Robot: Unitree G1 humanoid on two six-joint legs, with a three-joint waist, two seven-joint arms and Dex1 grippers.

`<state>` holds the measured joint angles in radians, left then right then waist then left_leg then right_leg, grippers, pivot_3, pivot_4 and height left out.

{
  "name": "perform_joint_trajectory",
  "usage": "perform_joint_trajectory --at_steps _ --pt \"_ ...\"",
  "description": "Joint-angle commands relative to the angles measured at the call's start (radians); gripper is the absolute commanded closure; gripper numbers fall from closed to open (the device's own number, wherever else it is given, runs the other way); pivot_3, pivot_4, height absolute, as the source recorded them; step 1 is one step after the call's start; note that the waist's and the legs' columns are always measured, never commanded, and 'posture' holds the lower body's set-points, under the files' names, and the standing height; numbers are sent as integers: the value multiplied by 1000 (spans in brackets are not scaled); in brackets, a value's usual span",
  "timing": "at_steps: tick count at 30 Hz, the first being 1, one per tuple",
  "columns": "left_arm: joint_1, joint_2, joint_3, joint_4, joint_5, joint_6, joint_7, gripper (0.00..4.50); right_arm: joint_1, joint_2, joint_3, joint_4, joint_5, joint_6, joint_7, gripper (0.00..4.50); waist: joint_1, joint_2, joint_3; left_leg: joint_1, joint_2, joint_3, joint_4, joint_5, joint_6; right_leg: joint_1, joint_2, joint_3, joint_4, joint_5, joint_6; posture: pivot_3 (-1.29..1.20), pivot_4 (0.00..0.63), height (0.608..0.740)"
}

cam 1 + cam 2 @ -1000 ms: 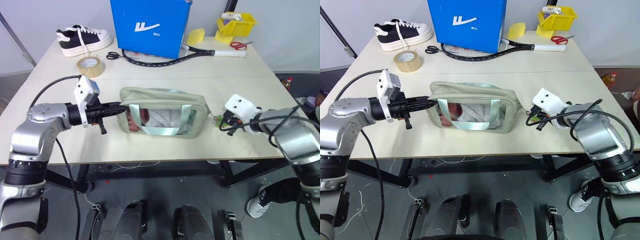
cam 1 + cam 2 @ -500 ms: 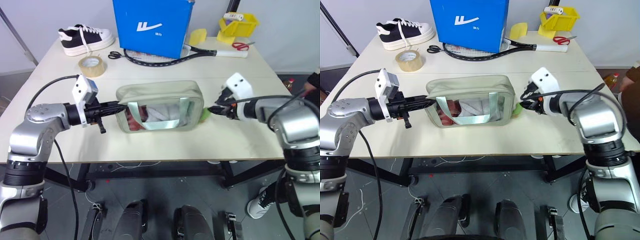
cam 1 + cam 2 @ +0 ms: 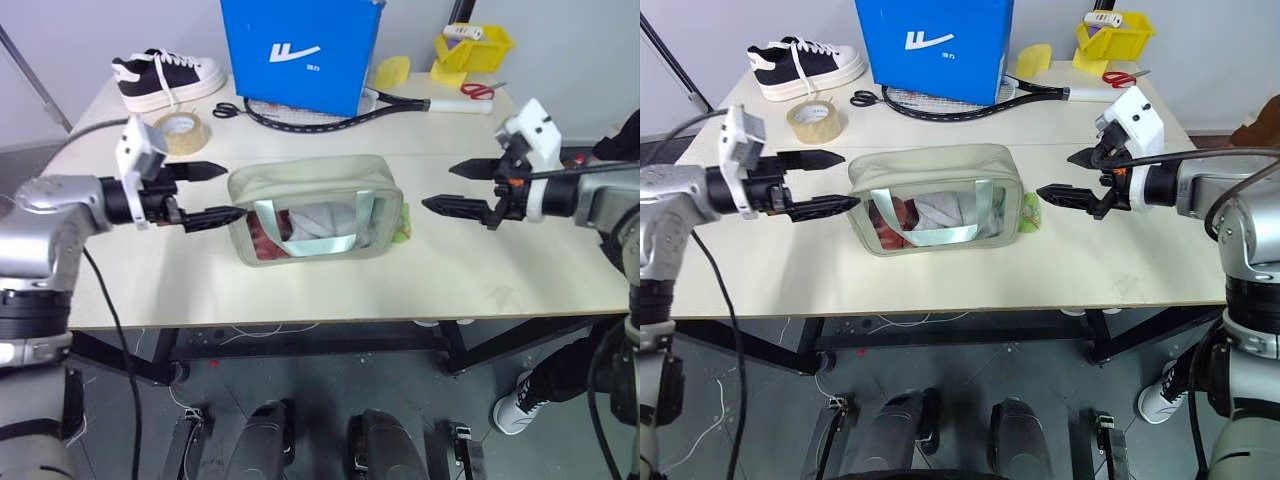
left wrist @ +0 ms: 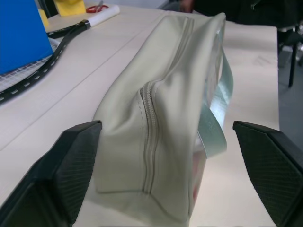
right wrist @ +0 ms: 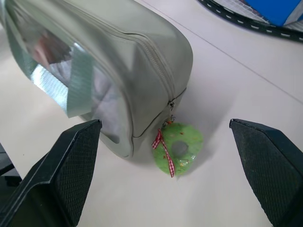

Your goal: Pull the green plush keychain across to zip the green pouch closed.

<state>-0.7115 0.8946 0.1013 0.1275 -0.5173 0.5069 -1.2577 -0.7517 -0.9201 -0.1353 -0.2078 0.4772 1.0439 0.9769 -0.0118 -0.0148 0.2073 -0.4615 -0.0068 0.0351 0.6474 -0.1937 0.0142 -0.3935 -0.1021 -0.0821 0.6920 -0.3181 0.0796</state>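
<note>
You've just let go: left gripper (image 3: 205,192) and right gripper (image 3: 452,188) both spread wide, lifted off pouch (image 3: 315,205). Zip looks shut, keychain (image 5: 177,150) resting on table (image 3: 480,270) at pouch's right end; job likely done.

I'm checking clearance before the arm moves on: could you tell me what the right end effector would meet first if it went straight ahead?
Probably the green plush keychain at the end of the green pouch, though depth is uncertain; the right end effector is open.

white logo mark on blue box (image 3: 300,50); tiny lettering unreadable
</note>
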Motion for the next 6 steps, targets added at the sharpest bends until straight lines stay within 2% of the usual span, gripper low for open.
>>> perform_joint_trajectory --at_steps 1,6 --pt "1 53 61 -35 -47 4 -65 55 21 -29 -64 -64 55 -46 29 0 0 0 0 0 0 0 0 0 0 0 0 0 0 0 0 0 150 707" --pt "12 79 88 -47 -62 28 -63 55 76 -49 -82 -95 87 -77 43 0 3 0 0 0 0 -1 1 0 0 1 0 0 0 0 0 0 150 707"
